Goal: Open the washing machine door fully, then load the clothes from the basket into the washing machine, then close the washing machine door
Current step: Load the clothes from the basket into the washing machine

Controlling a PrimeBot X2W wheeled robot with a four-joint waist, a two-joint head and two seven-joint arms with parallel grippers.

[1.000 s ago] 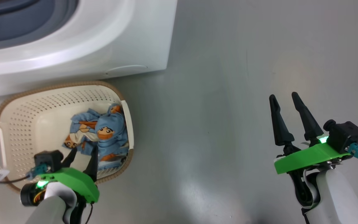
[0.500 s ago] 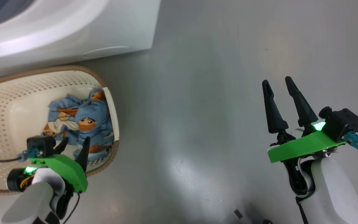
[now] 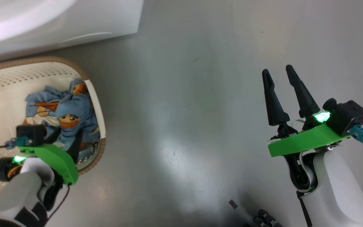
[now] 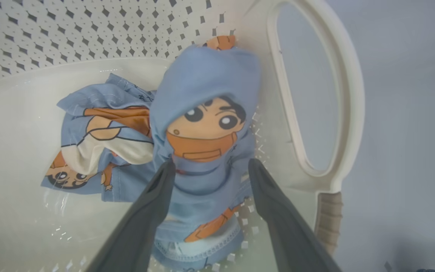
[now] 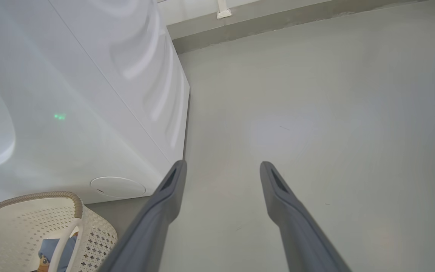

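Left pincer (image 4: 210,166), spread wide and gripping nothing, straddles the cartoon-face clothes (image 4: 202,83) inside the basket (image 4: 350,94); right pincer (image 3: 277,71) gapes empty above the floor (image 3: 184,119).

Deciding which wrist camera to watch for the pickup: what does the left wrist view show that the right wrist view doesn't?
Left wrist view's own: the open left gripper, its fingers on either side of the bunched clothes, a cartoon face turned to the camera, down inside the basket. Right wrist view's own: the open right gripper held over the grey floor, with the washing machine beside it. Shared: the basket's perforated wall and a patch of the blue clothes.
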